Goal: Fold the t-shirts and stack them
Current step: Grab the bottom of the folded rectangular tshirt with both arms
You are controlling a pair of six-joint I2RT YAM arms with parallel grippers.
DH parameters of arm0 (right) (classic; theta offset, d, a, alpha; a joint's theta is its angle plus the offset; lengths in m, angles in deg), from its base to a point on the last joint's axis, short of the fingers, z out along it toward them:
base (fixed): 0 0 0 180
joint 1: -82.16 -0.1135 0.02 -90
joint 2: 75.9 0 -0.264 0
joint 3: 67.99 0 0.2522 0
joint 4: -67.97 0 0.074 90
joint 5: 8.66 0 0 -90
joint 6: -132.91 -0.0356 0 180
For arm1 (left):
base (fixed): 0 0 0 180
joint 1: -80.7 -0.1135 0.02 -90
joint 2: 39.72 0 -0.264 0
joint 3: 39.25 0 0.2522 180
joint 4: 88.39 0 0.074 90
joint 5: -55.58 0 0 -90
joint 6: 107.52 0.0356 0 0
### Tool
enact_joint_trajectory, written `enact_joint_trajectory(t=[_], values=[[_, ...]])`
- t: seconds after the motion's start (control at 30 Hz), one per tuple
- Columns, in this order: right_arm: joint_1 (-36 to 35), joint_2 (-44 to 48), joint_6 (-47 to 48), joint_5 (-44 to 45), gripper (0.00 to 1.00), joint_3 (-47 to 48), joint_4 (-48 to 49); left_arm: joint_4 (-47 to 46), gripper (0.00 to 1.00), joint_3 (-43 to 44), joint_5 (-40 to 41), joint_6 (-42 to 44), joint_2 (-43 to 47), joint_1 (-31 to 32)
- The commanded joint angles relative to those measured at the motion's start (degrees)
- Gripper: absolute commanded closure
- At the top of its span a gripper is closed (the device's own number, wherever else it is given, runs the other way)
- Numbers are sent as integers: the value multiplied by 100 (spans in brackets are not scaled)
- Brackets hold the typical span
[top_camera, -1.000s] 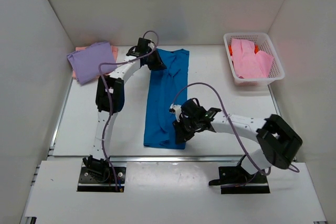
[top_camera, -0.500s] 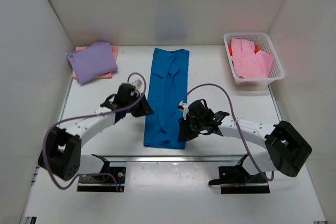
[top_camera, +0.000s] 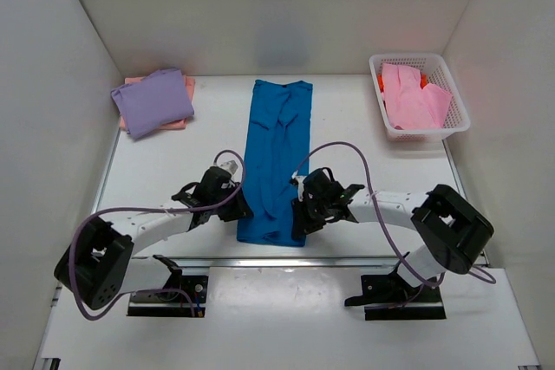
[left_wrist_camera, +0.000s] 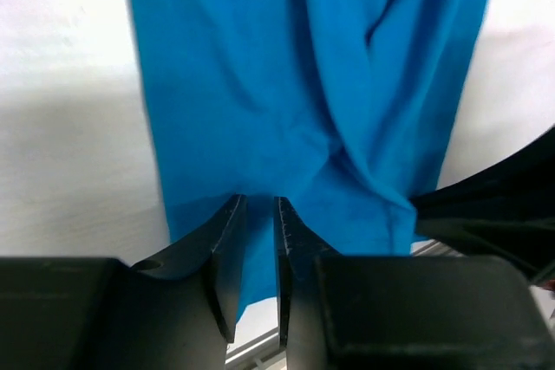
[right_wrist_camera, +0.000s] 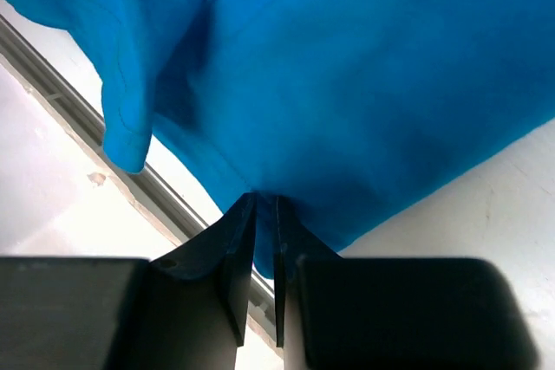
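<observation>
- Your blue t-shirt lies in a long narrow strip on the tabletop, well to the left of the white basket
- It looks soft, light and limp, so expect sagging; take it by the hem corners
- The left gripper is part open at its left edge and the right gripper pinches its near hem
- The folded lavender t-shirt sits farther left of the basket

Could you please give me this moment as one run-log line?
left tool: part open at blue t-shirt, left edge | right tool: pinching its near edge
</observation>
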State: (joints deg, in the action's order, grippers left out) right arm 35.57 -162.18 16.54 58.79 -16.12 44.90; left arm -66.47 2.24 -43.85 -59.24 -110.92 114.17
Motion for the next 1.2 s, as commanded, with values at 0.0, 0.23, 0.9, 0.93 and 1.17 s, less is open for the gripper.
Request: enact_joint_trajectory(t=[0.0, 0.23, 0.9, 0.93, 1.17], values=[[-79, -195, -8, 163, 89, 153, 60, 149, 70, -127, 187, -47, -105, 220], [-26, -468, 149, 303, 93, 161, -282, 712, 72, -671, 257, 208, 447, 80], [115, 1147, 519, 58, 91, -216, -1382, 1433, 70, -329, -85, 480, 1846, -34], [158, 1383, 458, -73, 87, -146, -1364, 1451, 68, -242, -111, 515, 2012, -25], [737, 2264, -96, 57, 67, -328, -1768, 1522, 60, -381, -331, 296, 2391, 212]])
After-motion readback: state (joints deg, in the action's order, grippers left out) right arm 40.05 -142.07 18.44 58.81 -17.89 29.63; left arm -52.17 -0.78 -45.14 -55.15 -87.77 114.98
